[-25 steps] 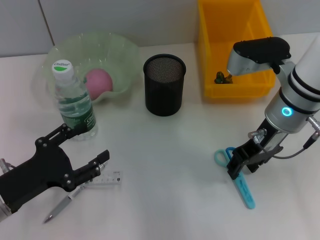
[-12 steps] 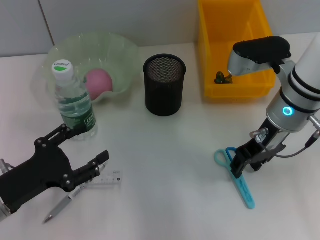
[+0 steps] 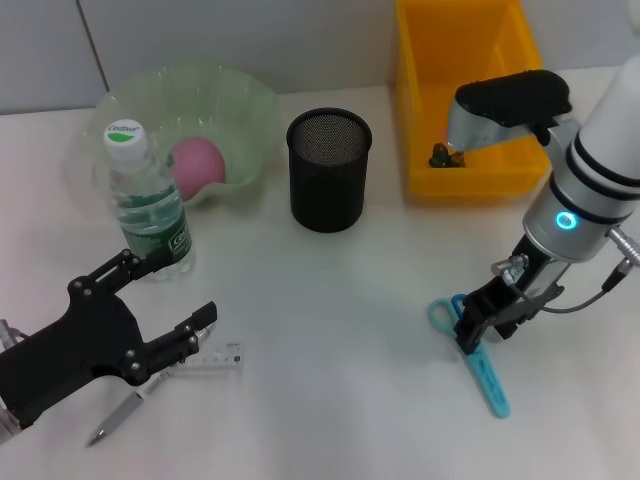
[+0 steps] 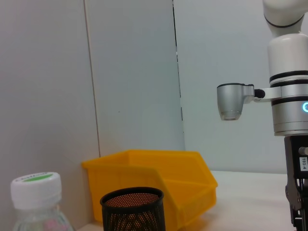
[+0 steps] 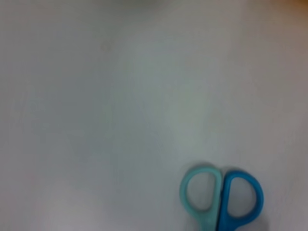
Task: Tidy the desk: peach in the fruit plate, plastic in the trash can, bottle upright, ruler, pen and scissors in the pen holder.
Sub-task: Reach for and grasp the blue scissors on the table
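We are working on the scissors (image 3: 470, 345), which are lying flat on the desk (image 3: 340, 330). Our right gripper (image 3: 478, 322) is sitting over the handles; its fingers are partly open. Next, closing on the scissors.

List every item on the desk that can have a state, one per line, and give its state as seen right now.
bottle: upright, capped
peach: in the fruit plate
pen holder: upright, looks empty
trash can: holds a small dark scrap
scissors: flat on the desk, blades shut
ruler: flat on the desk
pen: flat on the desk
right gripper: down over the scissors
left gripper: open, above ruler and pen
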`<state>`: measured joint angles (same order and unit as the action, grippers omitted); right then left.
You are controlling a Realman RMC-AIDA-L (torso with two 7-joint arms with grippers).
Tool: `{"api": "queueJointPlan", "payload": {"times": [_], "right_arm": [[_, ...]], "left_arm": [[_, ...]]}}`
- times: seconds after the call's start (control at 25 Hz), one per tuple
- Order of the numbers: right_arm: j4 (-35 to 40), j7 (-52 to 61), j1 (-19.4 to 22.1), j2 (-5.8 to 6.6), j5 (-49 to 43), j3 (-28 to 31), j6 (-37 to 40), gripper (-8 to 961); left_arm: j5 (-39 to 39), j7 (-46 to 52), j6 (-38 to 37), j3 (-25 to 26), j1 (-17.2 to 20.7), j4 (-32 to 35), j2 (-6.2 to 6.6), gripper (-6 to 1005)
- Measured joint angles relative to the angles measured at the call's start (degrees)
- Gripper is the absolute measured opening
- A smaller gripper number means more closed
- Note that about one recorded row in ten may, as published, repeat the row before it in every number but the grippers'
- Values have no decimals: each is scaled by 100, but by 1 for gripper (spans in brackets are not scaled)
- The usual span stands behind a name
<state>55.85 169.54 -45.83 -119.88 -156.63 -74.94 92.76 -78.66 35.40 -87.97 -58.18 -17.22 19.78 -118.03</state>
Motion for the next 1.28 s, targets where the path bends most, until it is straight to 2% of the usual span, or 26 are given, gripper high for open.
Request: {"api": "queueJointPlan", "payload": {"times": [0.28,0.96,1.16,1.28], "right_arm": [[-258,1,-120,-1,3,-166,-117,519],[-319,2,-148,-1,11,-170,-116,516],[-322,2,-156,0,1,-170,-90,339],[-322,2,-147,0,-5,-170,-86,321]], "left_arm": [[0,-6,-28,0,9,0,0,785],[0,-4,-62,0,17,9,0,784],[0,-2,-62,0,12,9,1,784],[0,0,-54,0,-12,9,6,784]]}}
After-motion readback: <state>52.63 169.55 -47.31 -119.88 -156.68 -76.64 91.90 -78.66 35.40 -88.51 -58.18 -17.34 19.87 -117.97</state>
